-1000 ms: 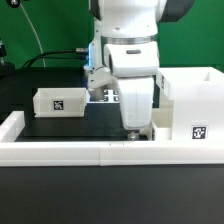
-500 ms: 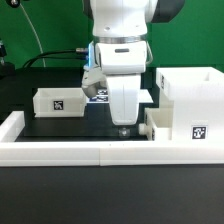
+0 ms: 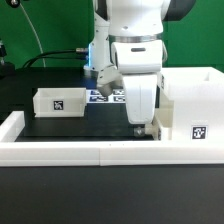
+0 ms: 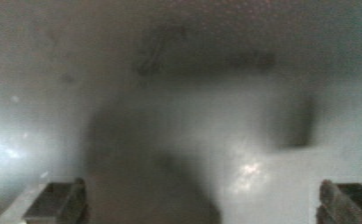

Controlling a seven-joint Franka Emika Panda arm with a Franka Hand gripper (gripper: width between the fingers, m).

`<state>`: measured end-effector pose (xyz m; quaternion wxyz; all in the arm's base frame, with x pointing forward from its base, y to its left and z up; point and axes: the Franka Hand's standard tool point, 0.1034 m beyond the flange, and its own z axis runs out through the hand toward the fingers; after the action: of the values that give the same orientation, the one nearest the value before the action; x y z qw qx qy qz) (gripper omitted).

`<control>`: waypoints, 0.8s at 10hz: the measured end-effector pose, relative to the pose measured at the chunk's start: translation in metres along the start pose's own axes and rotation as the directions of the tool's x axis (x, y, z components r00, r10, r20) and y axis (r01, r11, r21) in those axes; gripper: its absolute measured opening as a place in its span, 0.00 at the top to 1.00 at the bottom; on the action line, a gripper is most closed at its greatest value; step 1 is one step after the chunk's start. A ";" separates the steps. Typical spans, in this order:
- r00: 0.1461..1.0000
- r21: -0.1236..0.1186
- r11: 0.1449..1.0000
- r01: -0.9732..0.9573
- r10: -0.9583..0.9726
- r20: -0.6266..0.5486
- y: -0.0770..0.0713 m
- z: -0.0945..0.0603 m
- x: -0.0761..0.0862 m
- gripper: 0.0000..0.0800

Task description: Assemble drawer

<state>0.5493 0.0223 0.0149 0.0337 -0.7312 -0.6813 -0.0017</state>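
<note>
The tall white drawer shell (image 3: 190, 105), with a square tag on its front, stands at the exterior view's right. One small open-top tray (image 3: 60, 101) with a tag sits at the left on the black table. A second small white part (image 3: 152, 129) lies against the shell's left side, mostly hidden by my hand. My gripper (image 3: 140, 124) hangs low just left of that part. In the wrist view my gripper (image 4: 203, 205) is open, its fingers (image 4: 53, 203) wide apart over a blurred grey surface (image 4: 249, 110) very close below.
The marker board (image 3: 103, 96) lies on the table behind my arm. A low white wall (image 3: 70, 150) borders the table along the front and the left. Cables and dark equipment stand at the back left.
Over the last second my gripper swung toward the exterior view's left, then back right. It now stands close beside the shell, just left of the small white part.
</note>
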 end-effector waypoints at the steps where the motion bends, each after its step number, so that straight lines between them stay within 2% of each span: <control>1: 1.000 0.000 1.000 -0.024 0.024 0.001 0.000 0.000 0.004 0.19; 2: 0.999 0.001 0.999 -0.049 0.049 0.002 0.000 0.000 0.004 0.19; 3: 0.998 0.017 0.998 -0.058 0.058 0.007 0.000 -0.003 0.005 0.19; 4: 0.998 0.027 0.998 -0.055 0.055 0.016 0.012 -0.017 0.004 0.19; 5: 0.999 0.002 0.999 -0.049 0.049 0.013 0.017 -0.018 -0.005 0.19; 6: 0.998 0.001 0.998 -0.068 0.068 0.015 0.014 -0.017 -0.018 0.19; 7: 0.996 -0.025 0.996 -0.084 0.084 0.014 0.011 -0.019 -0.033 0.19; 8: 0.994 -0.031 0.994 -0.103 0.104 0.014 -0.009 -0.011 -0.047 0.19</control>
<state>0.5373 -0.0249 0.0242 0.0175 -0.7660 -0.6425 -0.0047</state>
